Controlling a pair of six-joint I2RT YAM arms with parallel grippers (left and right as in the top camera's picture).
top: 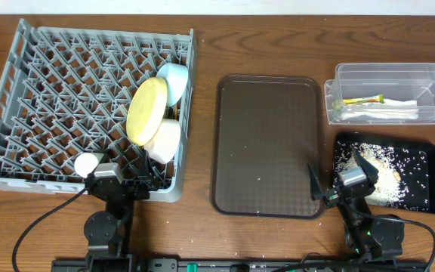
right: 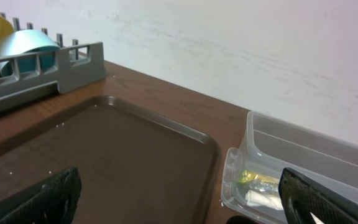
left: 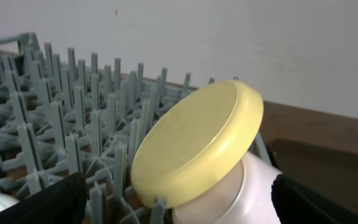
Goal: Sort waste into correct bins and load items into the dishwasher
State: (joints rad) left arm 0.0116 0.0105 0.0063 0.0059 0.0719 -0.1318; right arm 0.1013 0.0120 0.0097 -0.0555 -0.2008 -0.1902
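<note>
The grey dish rack (top: 21,91) holds the yellow plate (top: 148,109) on edge, the light blue bowl (top: 174,81) behind it, the pale pink bowl (top: 165,140) in front and the small white cup (top: 88,163). My left gripper (top: 143,175) is open at the rack's near right corner. In its wrist view the plate (left: 197,143) and pink bowl (left: 244,196) lie just ahead between the fingers (left: 179,214). My right gripper (top: 337,175) is open and empty (right: 185,208). The clear tub (top: 391,94) holds the wrapper (top: 361,99) and white paper (top: 384,113). Rice (top: 387,170) lies in the black tray (top: 425,193). I cannot make out the chopsticks.
The brown serving tray (top: 266,143) lies between rack and bins, bare but for a few grains; it also fills the right wrist view (right: 135,143), with the tub (right: 303,155) beyond its right edge. A few grains lie on the table in front.
</note>
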